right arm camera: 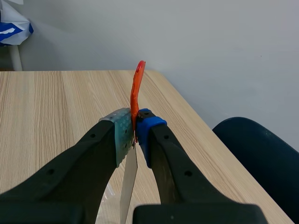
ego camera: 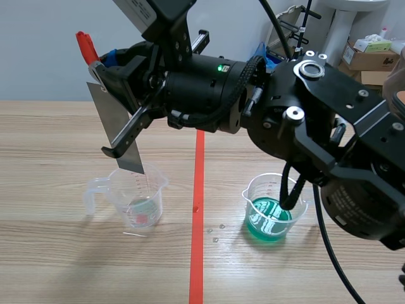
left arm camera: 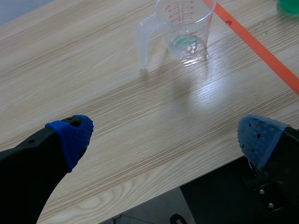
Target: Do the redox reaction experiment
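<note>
Nothing legible anywhere. The clear measuring cup (left arm camera: 186,21), standing well ahead of the left gripper (left arm camera: 164,138), has a printed scale of lines and figures on its wall, but it is too small to read. The cardboard boxes (ego camera: 369,58) far behind the arms are just as unreadable.
</note>
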Available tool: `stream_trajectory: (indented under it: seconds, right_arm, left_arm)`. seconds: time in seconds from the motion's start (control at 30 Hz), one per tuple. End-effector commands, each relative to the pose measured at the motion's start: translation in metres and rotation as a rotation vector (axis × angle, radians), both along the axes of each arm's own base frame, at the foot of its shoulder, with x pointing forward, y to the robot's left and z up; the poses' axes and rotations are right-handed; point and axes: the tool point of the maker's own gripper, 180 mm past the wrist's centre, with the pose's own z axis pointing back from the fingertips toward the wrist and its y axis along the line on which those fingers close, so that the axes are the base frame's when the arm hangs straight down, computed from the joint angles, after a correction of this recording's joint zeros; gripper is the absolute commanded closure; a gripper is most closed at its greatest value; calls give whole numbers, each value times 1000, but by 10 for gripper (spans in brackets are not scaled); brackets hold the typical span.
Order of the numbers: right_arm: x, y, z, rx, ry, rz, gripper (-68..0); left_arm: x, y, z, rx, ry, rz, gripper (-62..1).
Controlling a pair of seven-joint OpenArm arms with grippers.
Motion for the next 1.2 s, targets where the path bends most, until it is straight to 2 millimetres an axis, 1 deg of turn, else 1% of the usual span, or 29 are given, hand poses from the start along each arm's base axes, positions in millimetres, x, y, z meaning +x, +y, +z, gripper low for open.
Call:
stream_trajectory:
  seconds: [0.0, 0.23, 0.43, 0.63, 0.87, 1.07, 1.17]
  right_arm:
    - [3, -3, 18, 43, -38, -5, -13]
    - [2, -9, 19, 59, -52, -4, -13]
    - [1, -24, 14, 48, -66, -11, -13]
    - [3, -52, 20, 68, -67, -63, -13]
    - [-6, -82, 24, 58, -88, -116, -13]
    - [-16, -109, 22, 35, -91, -169, -13]
    - [-17, -125, 19, 27, -91, -203, -13]
  left_arm:
    - [1, -2, 4, -16, -13, -5, -623]
    - [1, -2, 4, -16, -13, -5, -623]
    - [1, -2, 4, -16, -13, -5, -623]
    - [1, -2, 4, -16, -13, -5, -623]
    - [1, -2, 4, -16, -13, -5, -623]
    - [1, -2, 4, -16, -13, -5, -623]
    - [1, -2, 4, -16, -13, -5, -623]
